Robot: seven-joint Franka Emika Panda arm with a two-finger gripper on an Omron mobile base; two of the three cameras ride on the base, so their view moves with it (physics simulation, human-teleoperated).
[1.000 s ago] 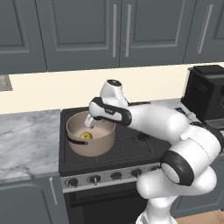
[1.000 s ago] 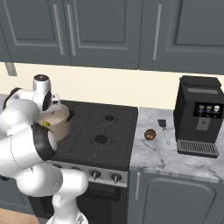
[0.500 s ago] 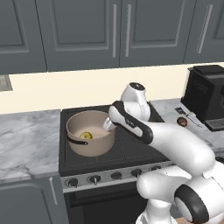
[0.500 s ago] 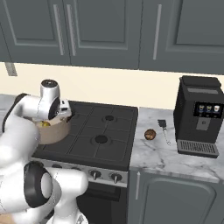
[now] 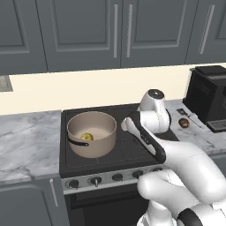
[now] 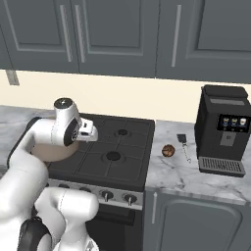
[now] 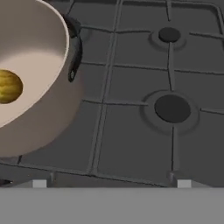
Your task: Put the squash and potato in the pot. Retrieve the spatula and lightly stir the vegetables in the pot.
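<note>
The beige pot [image 5: 92,142] stands on the stove's left burners, its dark handle toward the front left. The yellow squash [image 5: 86,137] lies inside it, and shows in the hand view as the squash [image 7: 8,86] within the pot [image 7: 39,118]. My gripper [image 6: 91,130] hovers over the stove's middle, right of the pot, open and holding nothing. The brown potato [image 6: 168,150] rests on the marble counter right of the stove. Just beyond it lies the spatula [image 6: 184,144], dark blade to the back. The potato [image 5: 183,122] also appears in the left base view.
A black coffee machine [image 6: 223,130] stands at the counter's right end. The stove top [image 7: 144,109] has black grates and burners under the hand. Grey cabinets hang above, and marble counter [image 5: 26,141] runs left of the stove.
The arm has swung right, from above the pot to above the stove's middle. The squash stays in the pot. Potato and spatula have not moved.
</note>
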